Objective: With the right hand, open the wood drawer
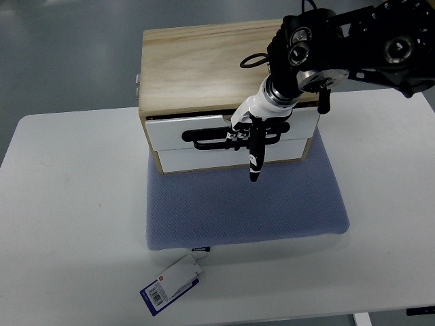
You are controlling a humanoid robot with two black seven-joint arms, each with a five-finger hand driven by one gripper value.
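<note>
One arm in frame: right hand (250, 132) hooked on the black handle (204, 142) of the upper white drawer (190, 127), fingers curled round it, one finger pointing down. Wood drawer box (204, 68) directly behind hand, blue mat (245, 204) below it.

Right hand (250, 132) at the wood drawer (204, 128) handle (212, 142) (fingers curled on it), atop a blue mat (245, 204).

white table (68, 204) seen under everything | blue-grey padded mat (245, 204) laid flat on it | blue-and-white barcode tag (172, 285) attached at mat's near left corner, rested on table | grey floor (68, 54) seen beyond
</note>
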